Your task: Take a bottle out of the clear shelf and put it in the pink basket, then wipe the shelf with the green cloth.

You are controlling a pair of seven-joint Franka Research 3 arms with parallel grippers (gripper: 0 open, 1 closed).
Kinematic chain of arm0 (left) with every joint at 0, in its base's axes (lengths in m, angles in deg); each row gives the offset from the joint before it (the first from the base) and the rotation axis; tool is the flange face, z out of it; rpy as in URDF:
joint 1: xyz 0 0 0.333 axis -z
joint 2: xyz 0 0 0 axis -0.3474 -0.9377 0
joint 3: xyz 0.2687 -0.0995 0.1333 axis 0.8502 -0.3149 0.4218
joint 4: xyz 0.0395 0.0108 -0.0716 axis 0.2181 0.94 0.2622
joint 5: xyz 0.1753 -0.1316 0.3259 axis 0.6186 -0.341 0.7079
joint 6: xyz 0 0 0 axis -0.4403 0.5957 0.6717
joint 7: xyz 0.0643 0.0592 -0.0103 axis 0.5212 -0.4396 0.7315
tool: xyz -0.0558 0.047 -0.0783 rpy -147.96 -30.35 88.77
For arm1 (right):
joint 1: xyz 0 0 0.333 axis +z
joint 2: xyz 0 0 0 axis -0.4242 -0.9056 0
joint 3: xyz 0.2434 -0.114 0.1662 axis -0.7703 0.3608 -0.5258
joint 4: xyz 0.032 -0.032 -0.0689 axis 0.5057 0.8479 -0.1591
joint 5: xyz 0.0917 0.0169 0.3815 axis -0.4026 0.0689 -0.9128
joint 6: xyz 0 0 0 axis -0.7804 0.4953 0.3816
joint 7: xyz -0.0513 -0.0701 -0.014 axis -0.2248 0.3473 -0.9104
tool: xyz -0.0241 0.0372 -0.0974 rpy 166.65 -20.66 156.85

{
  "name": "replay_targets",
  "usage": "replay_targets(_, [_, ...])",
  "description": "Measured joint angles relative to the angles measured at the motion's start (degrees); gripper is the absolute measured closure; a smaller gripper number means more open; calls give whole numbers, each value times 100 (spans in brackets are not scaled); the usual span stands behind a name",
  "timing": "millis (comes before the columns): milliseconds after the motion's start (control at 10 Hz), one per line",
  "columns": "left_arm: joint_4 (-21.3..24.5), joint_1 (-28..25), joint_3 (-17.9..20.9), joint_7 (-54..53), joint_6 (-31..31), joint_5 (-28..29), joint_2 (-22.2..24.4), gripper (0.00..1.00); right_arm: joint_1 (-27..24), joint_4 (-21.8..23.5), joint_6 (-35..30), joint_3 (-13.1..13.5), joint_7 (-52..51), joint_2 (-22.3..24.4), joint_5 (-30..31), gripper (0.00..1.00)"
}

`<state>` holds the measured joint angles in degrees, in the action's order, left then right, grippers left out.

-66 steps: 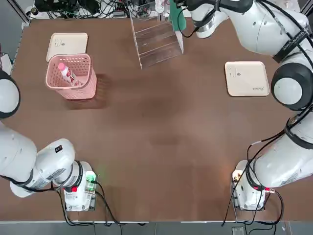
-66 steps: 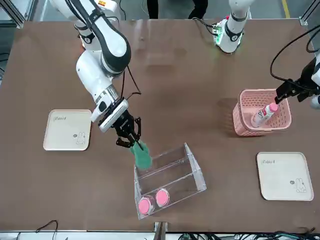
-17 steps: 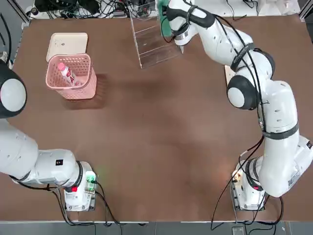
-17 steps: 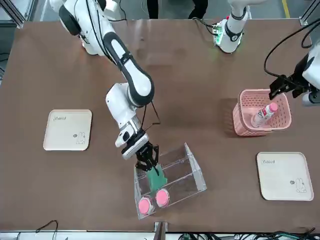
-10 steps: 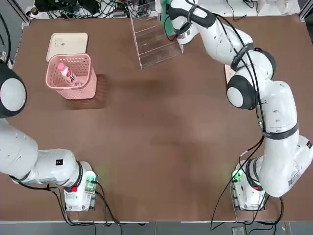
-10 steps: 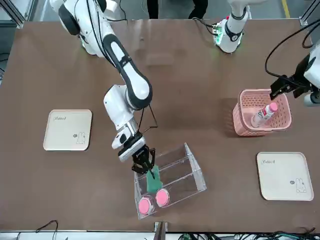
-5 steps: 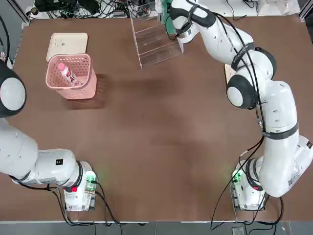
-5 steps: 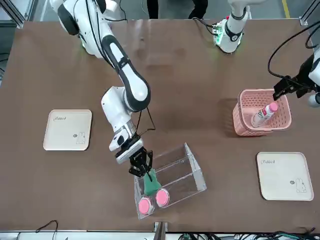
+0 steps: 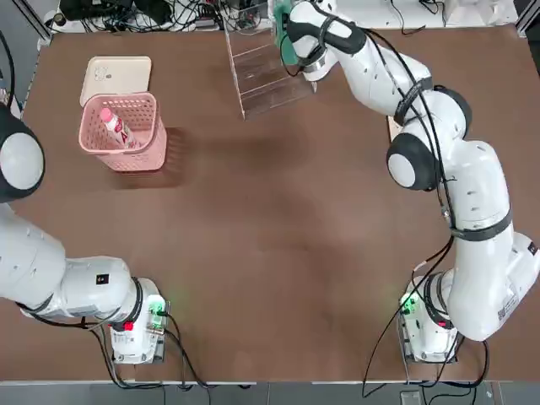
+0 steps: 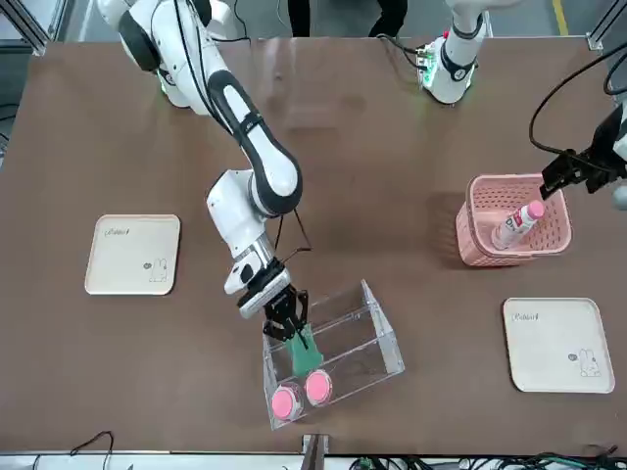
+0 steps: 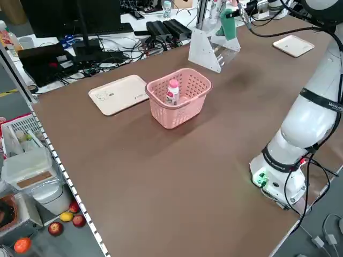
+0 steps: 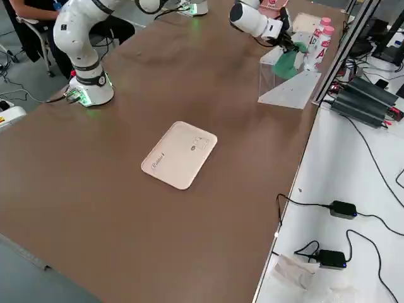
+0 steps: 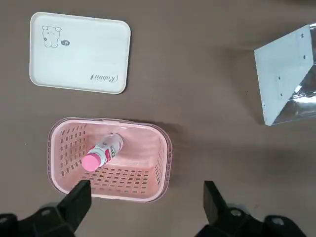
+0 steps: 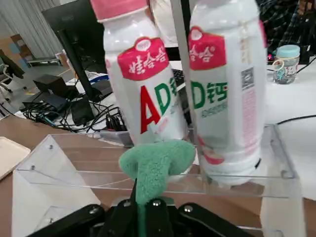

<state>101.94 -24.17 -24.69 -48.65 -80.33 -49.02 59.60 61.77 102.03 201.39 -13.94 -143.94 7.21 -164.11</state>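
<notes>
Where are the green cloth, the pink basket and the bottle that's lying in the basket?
green cloth (image 10: 303,342): front view, on the hanging fabric just below the gripper.
pink basket (image 9: 140,156): top view, on its lattice wall nearest the robot.
bottle (image 9: 116,129): top view, on its labelled body.

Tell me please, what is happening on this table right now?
The right gripper is shut on the green cloth and holds it inside the clear shelf, where two bottles stand at the back. One bottle already lies in the pink basket. The left gripper is open and hangs above that basket, holding nothing.
</notes>
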Motion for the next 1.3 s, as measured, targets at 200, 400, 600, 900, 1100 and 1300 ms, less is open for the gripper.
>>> replay_targets(200, [-1,-9,1,0,0,0,0,0,79,-124,-8,15,97,-51,0,95])
replay_targets(400, [-1,-216,2,-8,1,0,0,0,69,-260,-120,236,124,-53,6,95])
replay_targets(600, [-1,-266,-17,-8,1,0,0,0,20,-463,-499,461,152,-53,6,95])
replay_targets(900, [-1,-234,-45,24,2,0,0,0,54,-496,-629,482,173,-84,7,95])
replay_targets(1100, [-1,-230,-47,16,2,0,-1,0,106,-499,-742,469,203,-184,7,95])
replay_targets(1300, [-6,-227,-73,15,6,0,1,0,138,-551,-957,454,280,-278,7,95])
